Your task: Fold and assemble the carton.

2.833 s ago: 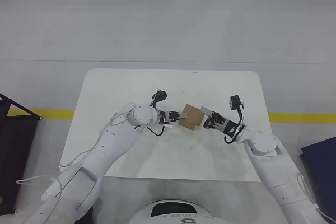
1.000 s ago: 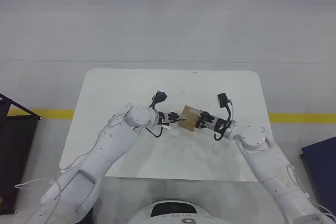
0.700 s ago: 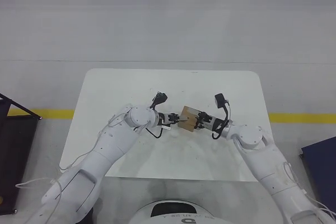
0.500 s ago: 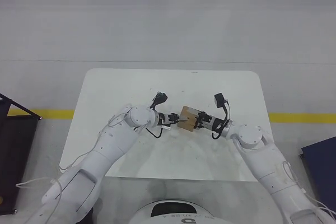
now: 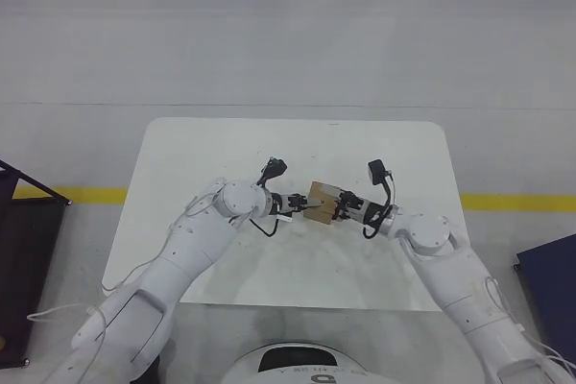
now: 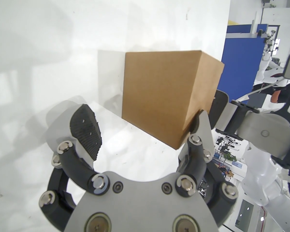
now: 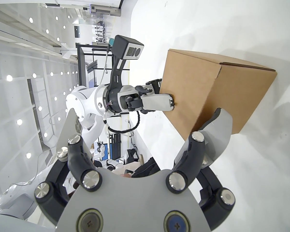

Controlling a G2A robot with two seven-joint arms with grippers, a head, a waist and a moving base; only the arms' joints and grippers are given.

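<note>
Table (image 5: 202, 163): white, carton near its middle.
Floor stripe (image 5: 528, 202): yellow, beyond both table ends.
Carton (image 5: 322, 203): brown, boxed, between both grippers.
Left gripper (image 6: 143, 119): spread wide, fingertip on carton edge.
Right gripper (image 7: 145, 126): spread wide, finger on opposite face.

The top camera is looking down and forward at a slant over the table (image 5: 192, 154), while the two wrist cameras are facing each other at close range, both sharing the carton (image 5: 319, 203).
</note>
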